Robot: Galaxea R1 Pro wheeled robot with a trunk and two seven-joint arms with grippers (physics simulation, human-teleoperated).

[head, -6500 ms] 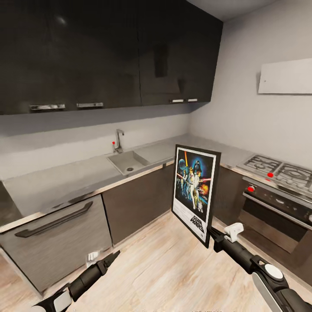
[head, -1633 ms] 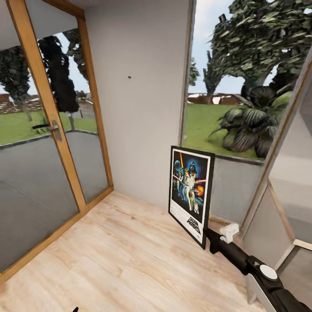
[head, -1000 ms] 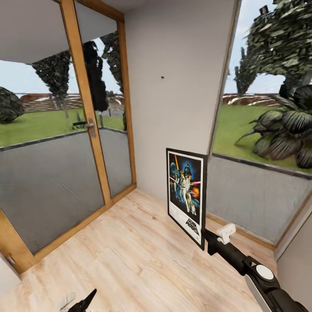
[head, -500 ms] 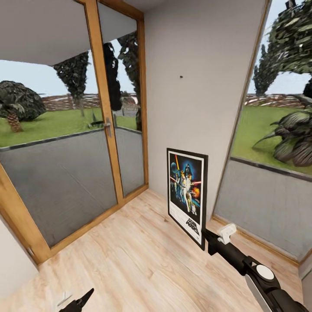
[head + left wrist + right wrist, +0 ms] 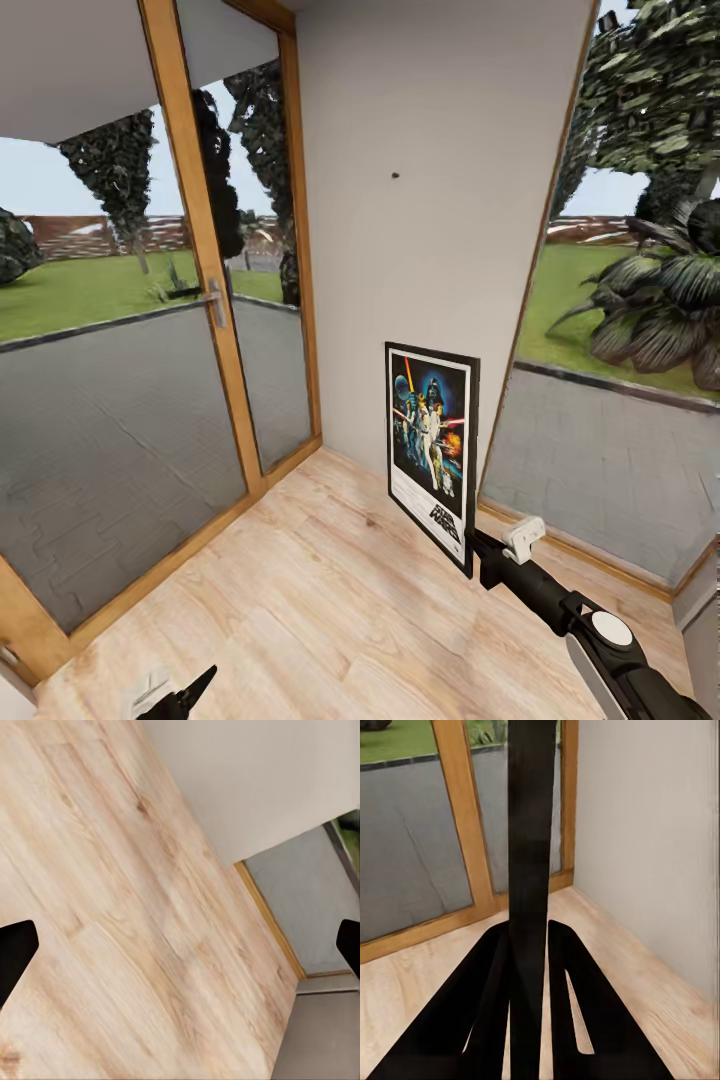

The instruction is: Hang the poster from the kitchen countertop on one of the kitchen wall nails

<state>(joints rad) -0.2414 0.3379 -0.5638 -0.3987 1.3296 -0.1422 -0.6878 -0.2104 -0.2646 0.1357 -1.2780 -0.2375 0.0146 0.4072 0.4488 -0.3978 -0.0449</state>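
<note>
One claw, the right claw (image 5: 478,553), pinches the poster (image 5: 432,438) and should lift it slowly up to the nail (image 5: 395,176).

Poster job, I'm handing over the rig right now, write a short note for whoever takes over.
Right gripper: shut on the poster's lower corner, holding it upright above the wooden floor, edge-on between the fingers in the right wrist view.
Left gripper: open, empty, low over the floor.
Wall nail: a dark speck on the grey wall, well above the poster.
Done: poster picked up and brought to face the nail wall.
Left: raise it and hang it on the nail.
</note>
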